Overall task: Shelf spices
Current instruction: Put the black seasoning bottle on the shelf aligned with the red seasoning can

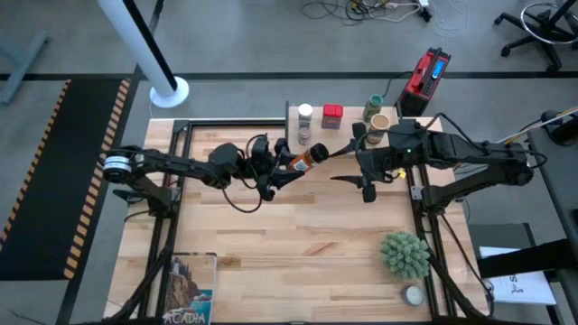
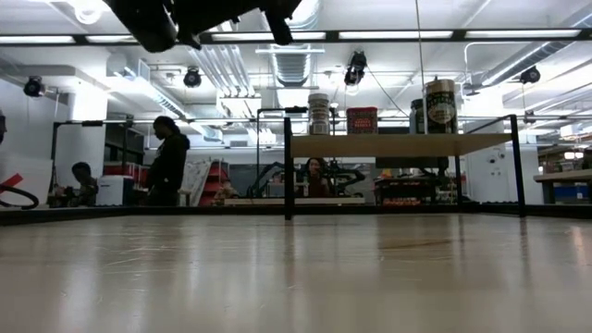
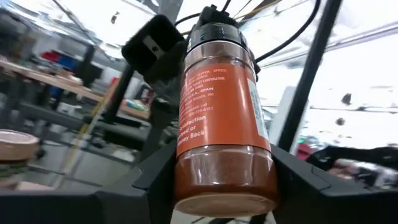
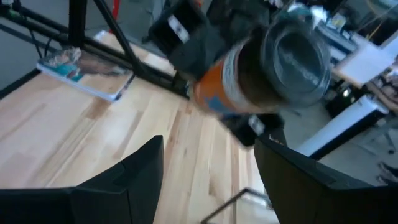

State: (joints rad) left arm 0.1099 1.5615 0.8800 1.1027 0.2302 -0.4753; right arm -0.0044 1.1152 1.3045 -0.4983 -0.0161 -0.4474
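The bench [image 1: 298, 244] is being worked by both arms at once, and the shelf [image 1: 339, 126] is standing at its far edge, just beyond both grippers, already loaded: a white-lidded jar [image 1: 305, 113], a red tin [image 1: 332, 116], a green-lidded jar [image 1: 374, 105] and a tan cylinder [image 1: 380, 122] are seen on it from above.

In mid-air between the arms, an orange spice jar [image 1: 311, 156] is being held by the left gripper [image 1: 287, 164], clamped on the jar's base end. Its long axis is being pointed, dark lid first, straight toward the right gripper [image 1: 354, 161], which is being held just short of the lid with its fingers [image 4: 134, 165] spread wide apart.

A handover is judged to be in hand; the jar lies directly ahead of the right gripper, which is also the nearer one to the shelf.

The left wrist view is showing the clamp on the jar; the right wrist view alone is showing the lid [image 4: 297, 57] end-on above the spread fingers. In the low view the shelf is seen.
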